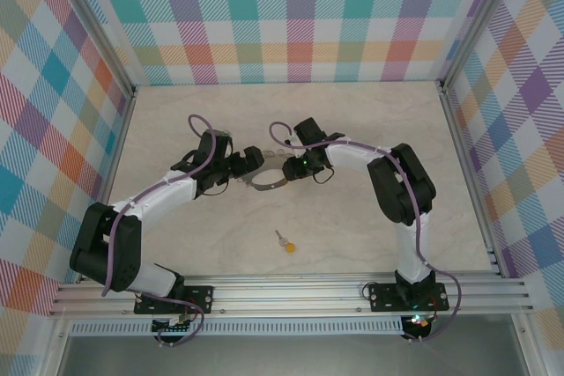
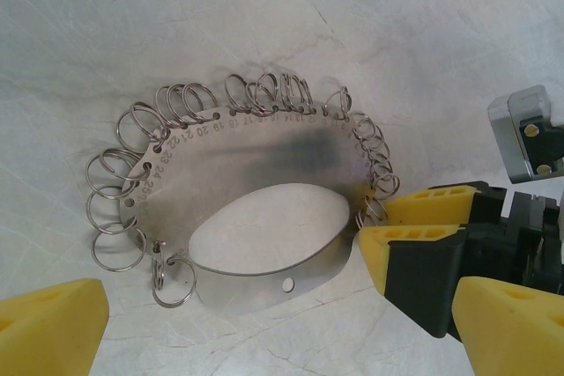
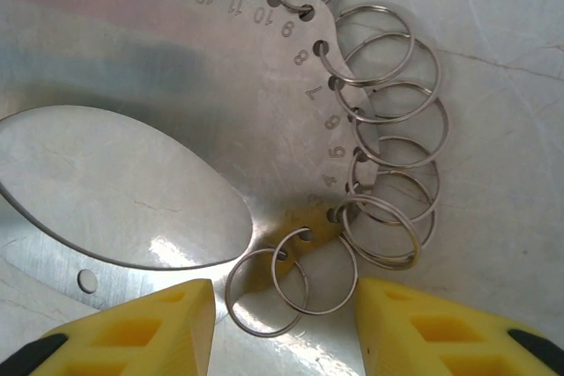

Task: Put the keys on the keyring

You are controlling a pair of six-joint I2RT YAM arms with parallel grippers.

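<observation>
The key (image 1: 284, 241) lies alone on the surface (image 1: 352, 244), nearer the arm bases than the keyring (image 1: 262, 178), its yellow head toward the right arm's base and its blade toward the plate. Neither gripper touches it.

Beyond it, the left gripper (image 2: 264, 328) hangs spread wide over the plate. The right gripper (image 3: 286, 314) is half-spread astride the plate's small rings, seemingly steadying them. Next: close the right gripper on the rings.

metal plate (image 3: 220, 85), stamped hole numbers, partly blurred
</observation>
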